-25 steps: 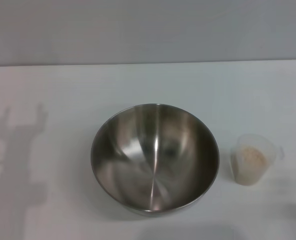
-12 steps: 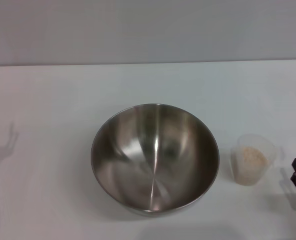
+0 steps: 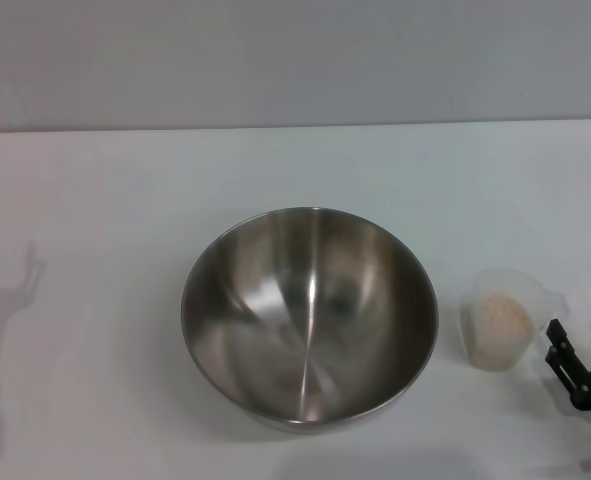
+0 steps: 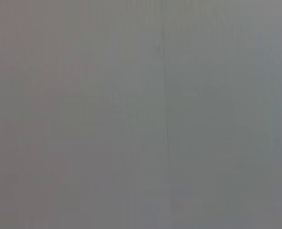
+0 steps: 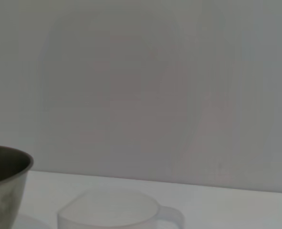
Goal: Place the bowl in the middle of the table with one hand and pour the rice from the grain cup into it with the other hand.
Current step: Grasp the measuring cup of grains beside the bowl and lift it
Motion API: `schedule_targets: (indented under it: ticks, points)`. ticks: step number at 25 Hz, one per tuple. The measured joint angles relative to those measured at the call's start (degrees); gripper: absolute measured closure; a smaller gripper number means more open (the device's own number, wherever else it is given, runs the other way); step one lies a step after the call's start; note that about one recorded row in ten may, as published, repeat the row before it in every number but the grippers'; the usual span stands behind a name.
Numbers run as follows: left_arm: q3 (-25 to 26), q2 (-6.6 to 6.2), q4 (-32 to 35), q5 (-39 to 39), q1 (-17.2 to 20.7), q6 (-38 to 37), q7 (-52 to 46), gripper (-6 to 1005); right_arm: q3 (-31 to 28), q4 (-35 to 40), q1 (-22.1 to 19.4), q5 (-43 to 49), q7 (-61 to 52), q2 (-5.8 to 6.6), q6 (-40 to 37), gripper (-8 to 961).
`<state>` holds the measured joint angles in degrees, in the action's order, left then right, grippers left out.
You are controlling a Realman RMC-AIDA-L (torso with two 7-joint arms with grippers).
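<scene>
Head view shows the matte white table (image 3: 105, 190), with the wide, shiny steel bowl (image 3: 309, 316) at its middle, empty. I judge pouring is next. The small clear tapered grain cup (image 3: 503, 320), holding pale rice (image 3: 497, 322), stands toward the right edge. My right gripper (image 3: 581, 360), fingers spread and empty, sits just beside it and must close on it.

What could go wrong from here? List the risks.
The right gripper is close beside the light plastic cup; a sideways nudge could tip it and spill the rice on the table. The cup also stands close to the bowl, so a wide swing might knock the rim.
</scene>
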<state>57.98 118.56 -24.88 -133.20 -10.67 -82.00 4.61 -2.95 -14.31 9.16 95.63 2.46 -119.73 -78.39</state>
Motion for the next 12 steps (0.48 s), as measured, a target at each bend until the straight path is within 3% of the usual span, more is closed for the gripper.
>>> schedule_targets:
  ticks: [12]
  points:
    - [-0.2, 0.00, 0.6, -0.1, 0.2, -0.1, -0.1, 139, -0.2, 0.0, 2.3, -0.3, 0.0, 0.02, 2.3, 312]
